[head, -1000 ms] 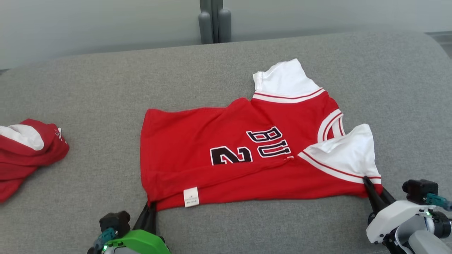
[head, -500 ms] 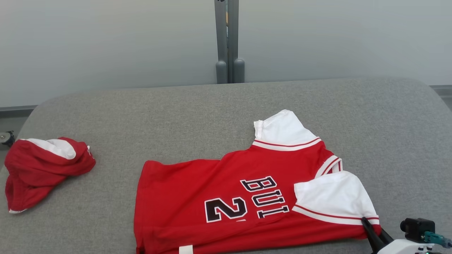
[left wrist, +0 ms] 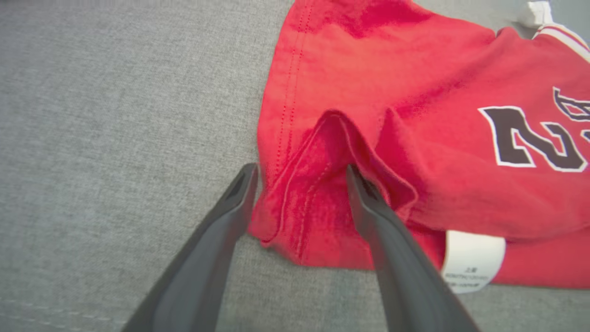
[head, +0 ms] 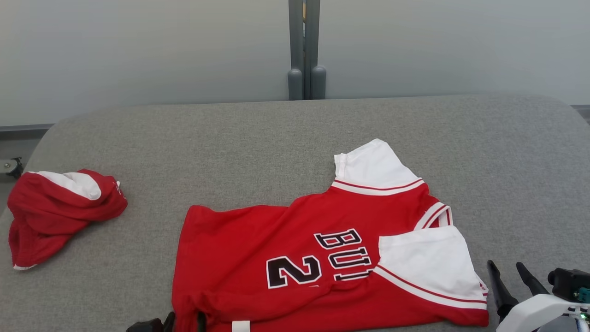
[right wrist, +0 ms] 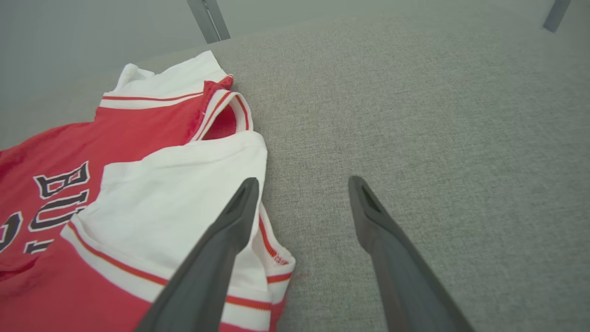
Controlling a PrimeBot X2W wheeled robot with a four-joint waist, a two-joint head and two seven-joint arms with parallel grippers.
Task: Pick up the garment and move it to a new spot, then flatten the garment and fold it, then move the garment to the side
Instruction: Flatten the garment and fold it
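Note:
The garment point(head: 318, 258) is a red jersey with white sleeves and black lettering, lying fairly flat on the grey cushion point(head: 230, 138). Its near edge is folded over, with a white label point(left wrist: 472, 260) showing. My left gripper point(left wrist: 299, 170) is open at the hem corner, which bunches up between its two fingers. In the head view that gripper point(head: 185, 319) peeks in at the bottom edge. My right gripper point(head: 505, 265) is open just right of the near white sleeve point(right wrist: 175, 198). In its wrist view the right gripper point(right wrist: 303, 180) has one finger over the sleeve's edge and the other over bare cushion.
A second red and white garment point(head: 60, 207) lies crumpled at the cushion's left end. A grey post point(head: 304, 46) stands behind the cushion against a pale wall. Bare cushion stretches to the back and right of the jersey.
Both grippers have opened and let go of the jersey's near corners. The right gripper has drawn off to the right of the sleeve. The head camera has tilted up.

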